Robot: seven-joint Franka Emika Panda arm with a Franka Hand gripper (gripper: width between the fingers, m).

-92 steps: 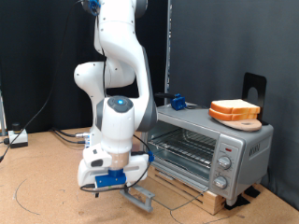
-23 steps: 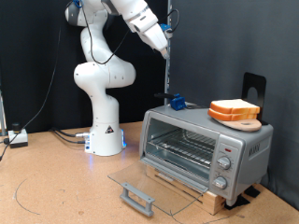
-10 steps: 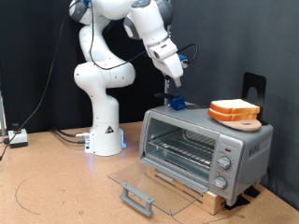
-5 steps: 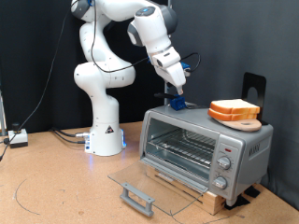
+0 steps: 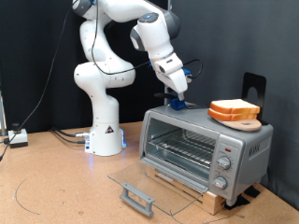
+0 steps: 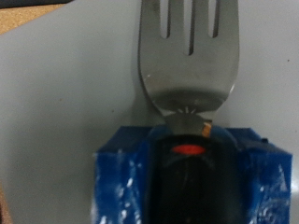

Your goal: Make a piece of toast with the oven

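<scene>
A white robot arm reaches over the oven (image 5: 201, 145), its claw (image 5: 178, 97) hanging just above the oven's flat top, near the rear corner. Whether the claw is open or closed cannot be told. Directly beneath it, the wrist view shows a fork (image 6: 187, 58) with a blue-wrapped handle lying on the grey top. To the claw's right in the exterior view and slightly lower, the toast (image 5: 234, 108) sits stacked on a round board (image 5: 240, 121) on the oven. Below the claw, the oven's glass door (image 5: 149, 187) lies folded open over the table.
</scene>
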